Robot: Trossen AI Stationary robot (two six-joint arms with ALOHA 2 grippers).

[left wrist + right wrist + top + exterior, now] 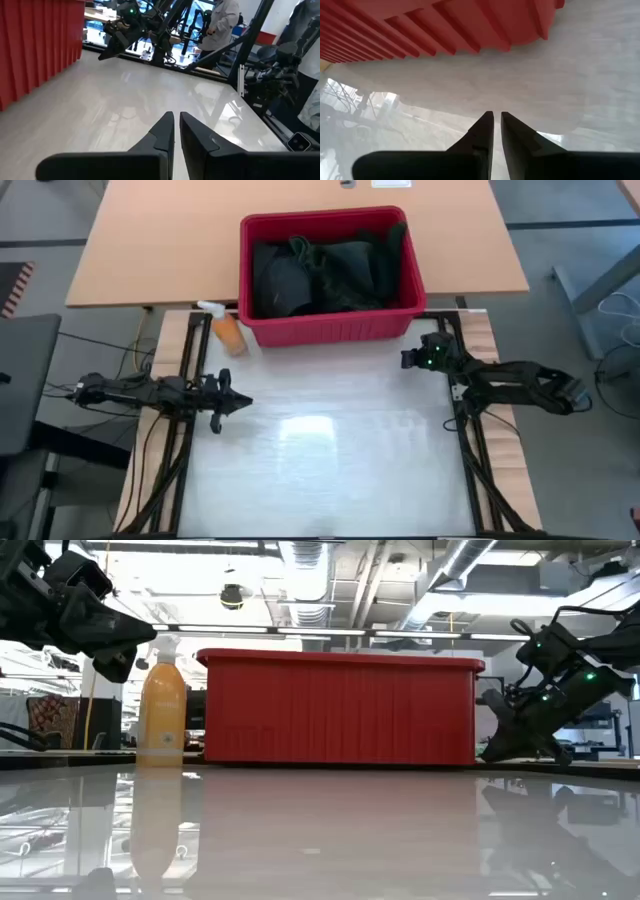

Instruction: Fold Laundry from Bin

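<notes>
the left gripper (176, 125) is seen clenched, its two dark fingers (162, 131) drawn almost together with only a thin slit between them, and nothing is grasped. it is held above the glossy white table top (330, 460), near that table's left edge, pointed across toward the other arm. the right gripper (497, 124) is likewise drawn nearly closed, a narrow gap being left between its dark fingers (481, 131), and nothing is held in it. it is tilted down toward the white surface just beside the right front corner of the bin, without touching it as far as can be told.

the large rectangular red plastic bin (330, 328) with ribbed walls and a thick rim is placed at the far edge of the white surface, between the two arms and beyond them. the laundry (325, 272), a heap of soft dark cloth garments in black, charcoal and dark green, is contained wholly inside the bin; single pieces cannot be told apart.

a small orange spray bottle with a white nozzle (226, 328) is stood upright just beside the bin's left front corner. a light brown wooden table (150, 240) is seen under and behind the bin. in the left wrist view a person in a pale top (222, 20) is shown standing in the room beyond the table.
</notes>
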